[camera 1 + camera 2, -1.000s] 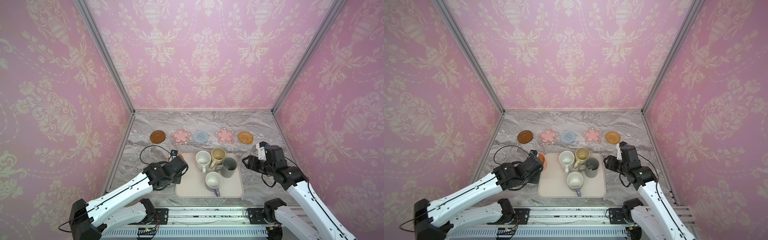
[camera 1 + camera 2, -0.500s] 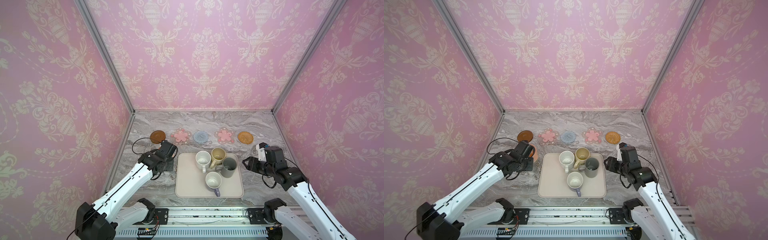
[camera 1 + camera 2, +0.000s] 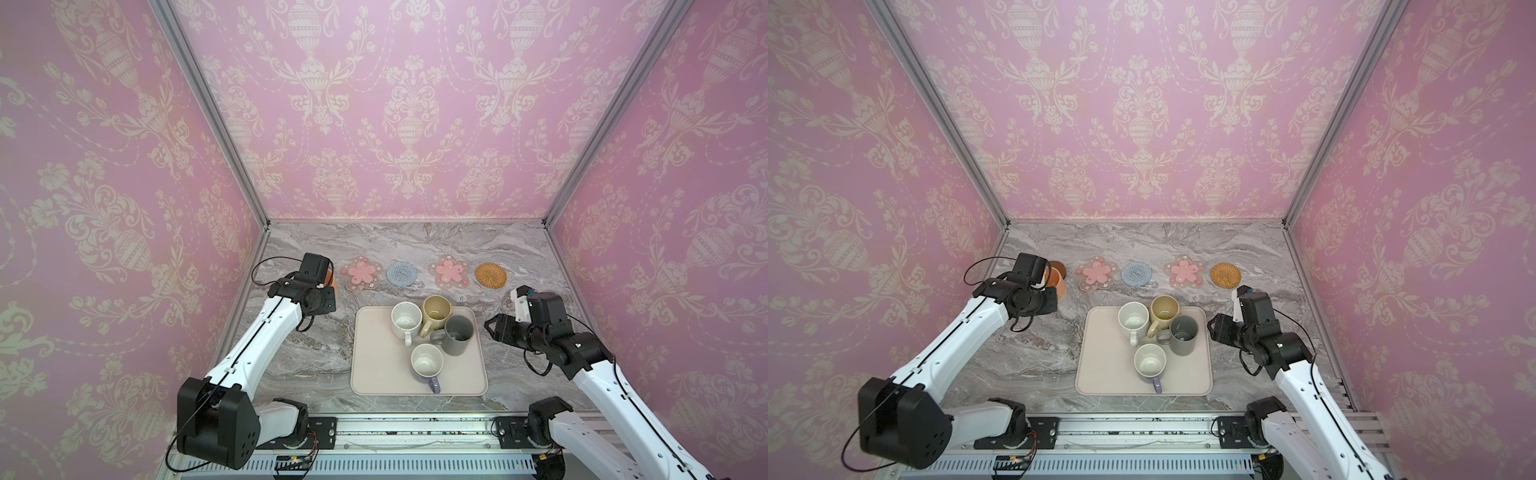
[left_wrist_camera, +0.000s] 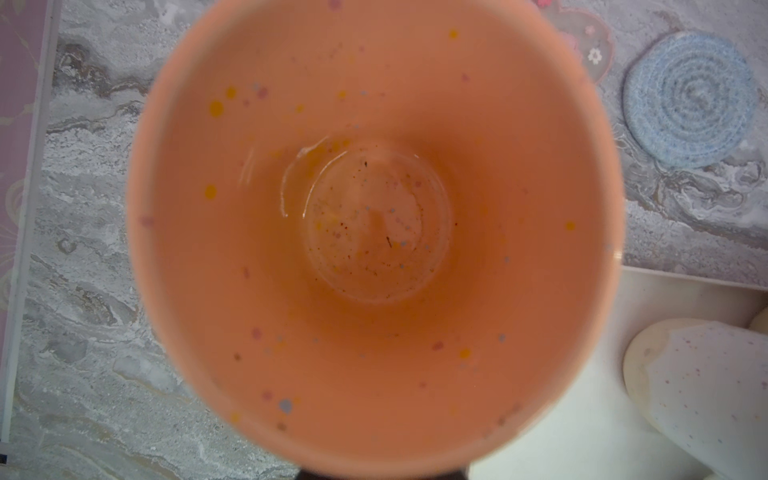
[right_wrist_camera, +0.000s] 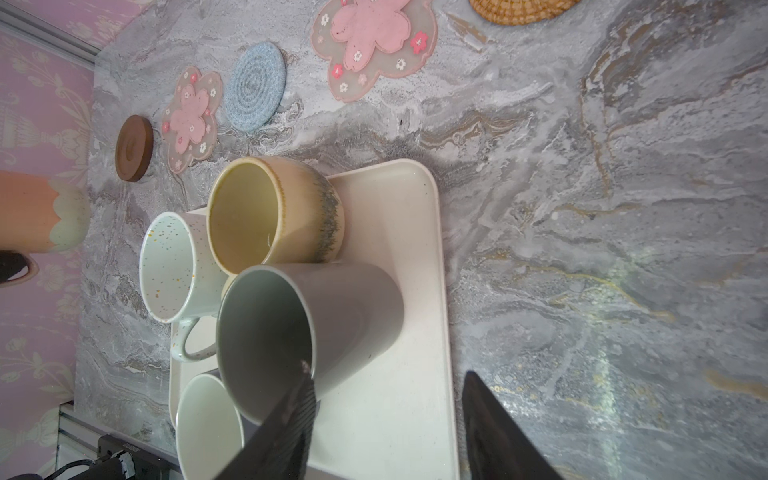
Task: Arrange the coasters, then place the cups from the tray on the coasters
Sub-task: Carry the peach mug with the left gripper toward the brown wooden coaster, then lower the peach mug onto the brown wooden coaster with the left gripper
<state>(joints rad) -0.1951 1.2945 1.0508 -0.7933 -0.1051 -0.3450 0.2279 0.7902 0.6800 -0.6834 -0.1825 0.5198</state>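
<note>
Tabletop [image 3: 415, 249]: left tool [image 3: 1048, 284] closed on orange mug [image 3: 1055, 283]

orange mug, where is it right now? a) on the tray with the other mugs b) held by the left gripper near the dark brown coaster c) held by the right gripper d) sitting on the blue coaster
B: the orange mug sits in the left gripper, off the tray, close to the dark brown coaster.
</note>
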